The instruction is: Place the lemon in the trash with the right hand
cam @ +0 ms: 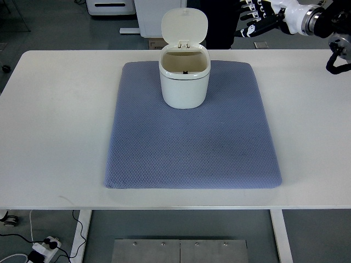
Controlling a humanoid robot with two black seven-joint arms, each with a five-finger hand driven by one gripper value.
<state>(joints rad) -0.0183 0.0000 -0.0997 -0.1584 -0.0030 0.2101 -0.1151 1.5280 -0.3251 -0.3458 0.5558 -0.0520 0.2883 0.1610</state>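
Observation:
A small white trash bin (185, 82) stands upright at the far middle of the blue-grey mat (192, 142), its lid (184, 26) flipped open and up. The bin's inside looks beige; I see no lemon anywhere in the top view. My right hand (255, 19) hangs raised beyond the table's far edge at the upper right, to the right of the bin's lid, black and white fingers spread and holding nothing. Its arm (312, 19) comes in from the top right corner. The left arm does not show.
The mat lies on a white table (55, 120). A white cabinet (159, 16) stands behind the bin on the floor. Cables and a power strip (44, 246) lie on the floor at the lower left under the table's front edge.

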